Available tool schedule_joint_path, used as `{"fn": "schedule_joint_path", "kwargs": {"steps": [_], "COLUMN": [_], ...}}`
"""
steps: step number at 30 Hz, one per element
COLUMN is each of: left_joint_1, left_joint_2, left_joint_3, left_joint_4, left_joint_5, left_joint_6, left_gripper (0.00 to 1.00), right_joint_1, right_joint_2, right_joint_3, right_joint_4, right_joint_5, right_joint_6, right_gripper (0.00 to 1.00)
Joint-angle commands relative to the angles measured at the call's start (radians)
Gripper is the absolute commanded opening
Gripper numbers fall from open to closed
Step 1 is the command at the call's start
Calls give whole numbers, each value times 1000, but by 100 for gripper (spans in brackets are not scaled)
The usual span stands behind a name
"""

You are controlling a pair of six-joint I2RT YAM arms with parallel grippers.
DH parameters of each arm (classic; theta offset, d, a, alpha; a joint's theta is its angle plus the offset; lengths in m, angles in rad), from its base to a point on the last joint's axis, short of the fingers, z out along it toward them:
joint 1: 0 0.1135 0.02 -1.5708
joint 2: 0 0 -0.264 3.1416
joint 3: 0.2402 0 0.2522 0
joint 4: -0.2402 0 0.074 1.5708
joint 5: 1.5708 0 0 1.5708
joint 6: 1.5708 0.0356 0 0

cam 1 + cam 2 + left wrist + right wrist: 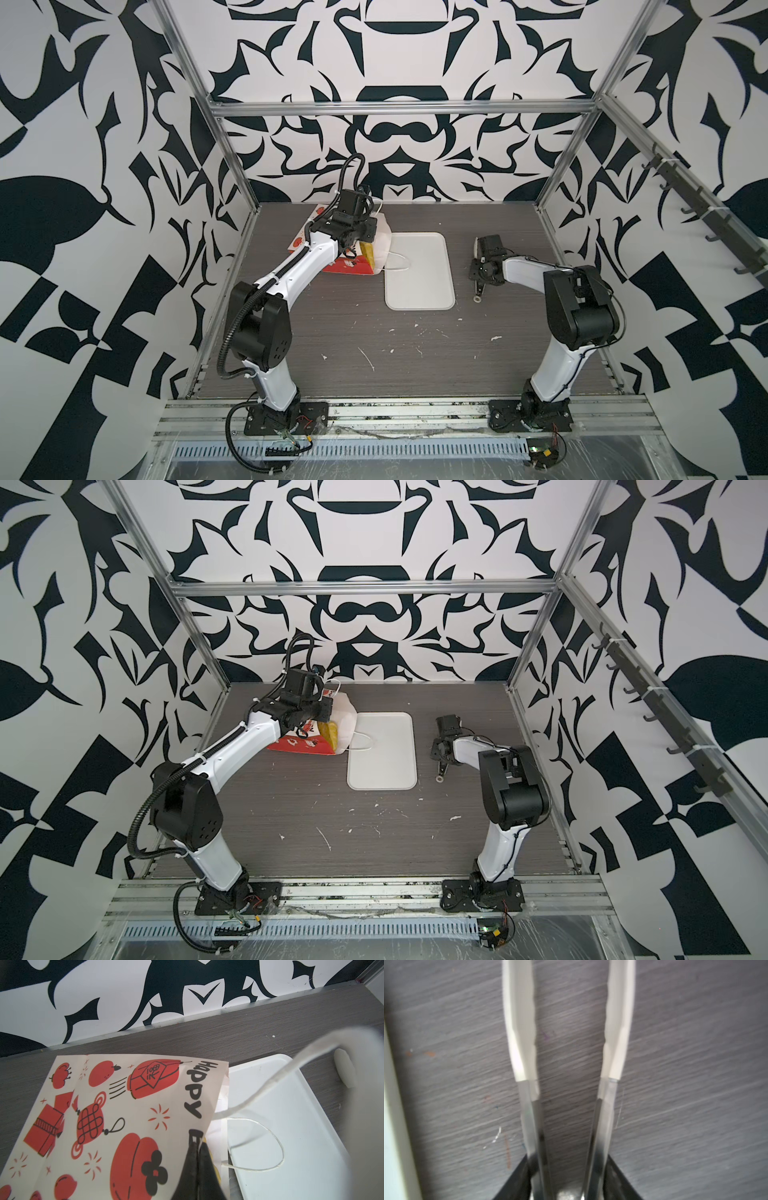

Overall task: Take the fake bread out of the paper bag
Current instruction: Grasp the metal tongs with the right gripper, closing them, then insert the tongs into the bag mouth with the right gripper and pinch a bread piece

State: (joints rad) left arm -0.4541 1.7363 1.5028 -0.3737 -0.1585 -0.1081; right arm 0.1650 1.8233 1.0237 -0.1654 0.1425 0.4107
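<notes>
Bag [348, 266]: lies on its side at the far left of the surface [374, 353], under the left arm. Its mouth faces the tray [419, 291].
Left tool [197, 1147]: black fingers are pressed together on the upper lip of the bag's mouth, pinching the paper and holding it up.
Bread [330, 732]: a yellow piece shows just inside the bag's mouth; no more can be made out.
Handle [270, 1167]: a white cord loop lies on the tray's edge by the bag.
Tray: white and flat, mid-surface, just beside the bag's mouth.
Right tool [484, 270]: right of the tray and apart from it, clasping metal tongs [521, 1043]. Their white tips stand apart, with bare surface between them.
</notes>
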Motion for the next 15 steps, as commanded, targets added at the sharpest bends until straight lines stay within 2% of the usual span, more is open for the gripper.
{"fn": "schedule_joint_path", "kwargs": {"steps": [1,3,7,9,11,15], "left_joint_1": [-1,0,-3,-3,-5,-8], "left_joint_2": [-51,-62,-81,-94,-107,-131], "left_joint_3": [-24,-37,-66,-79,-90,-104], "left_joint_4": [20,21,21,21,27,43], "left_joint_5": [37,50,54,55,56,67], "left_joint_6": [-17,-18,-16,-15,-13,-1], "left_gripper": [0,0,0,0,0,0], "right_joint_1": [5,14,55,77,96,192], "right_joint_2": [-61,-114,-261,-344,-428,-547], "right_joint_3": [-50,-80,-117,-131,-140,-100], "right_joint_4": [-42,-44,-107,-139,-175,-276], "right_joint_5": [-57,-78,-145,-216,-338,-462], "right_joint_6": [-23,-45,-117,-145,-177,-221], "right_gripper": [26,17,12,7,0,0]}}
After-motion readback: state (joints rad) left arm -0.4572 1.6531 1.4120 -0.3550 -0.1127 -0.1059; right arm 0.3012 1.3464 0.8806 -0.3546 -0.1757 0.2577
